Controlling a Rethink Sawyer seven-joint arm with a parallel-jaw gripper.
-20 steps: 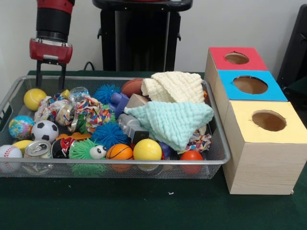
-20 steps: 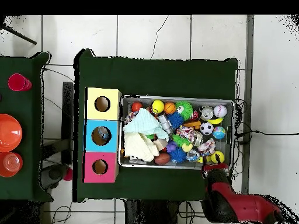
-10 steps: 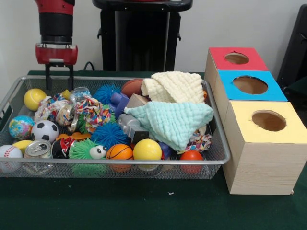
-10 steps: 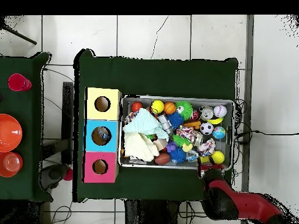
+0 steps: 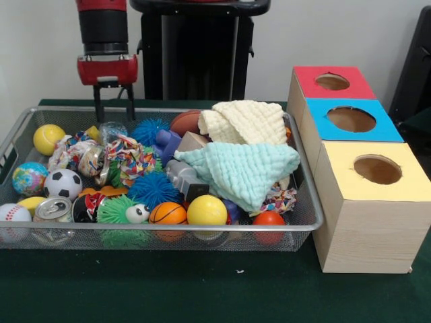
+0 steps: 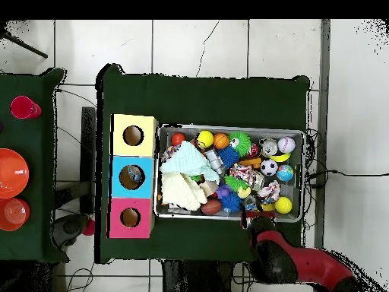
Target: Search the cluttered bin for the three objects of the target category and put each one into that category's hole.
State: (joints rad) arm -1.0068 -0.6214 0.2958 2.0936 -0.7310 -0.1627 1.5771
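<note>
1. Hanging over the far rim of the wire bin (image 5: 304, 195), the gripper (image 5: 112, 111) has its two dark fingers (image 5: 98, 108) spread fully apart, and they hold nothing.
2. Only the lower part of the red and black arm (image 5: 103, 30) shows in the front view; the top edge cuts off the rest.
3. From overhead the arm covers the gripper, so its tips are hard to make out there.
4. The bin is full of toys: a yellow ball (image 5: 48, 138), a soccer ball (image 5: 62, 184), a small basketball (image 5: 168, 213), a blue spiky ball (image 5: 153, 189) and a can (image 5: 53, 210).
5. A mint cloth (image 5: 244, 169) and a cream cloth (image 5: 244, 122) lie over the right part of the bin and hide what is below them.
6. Beside the bin stand three boxes with holes on top: the red box (image 5: 333, 82), the blue box (image 5: 351, 119) and the yellow box (image 5: 376, 169).
7. I cannot tell which category is the target one.
</note>
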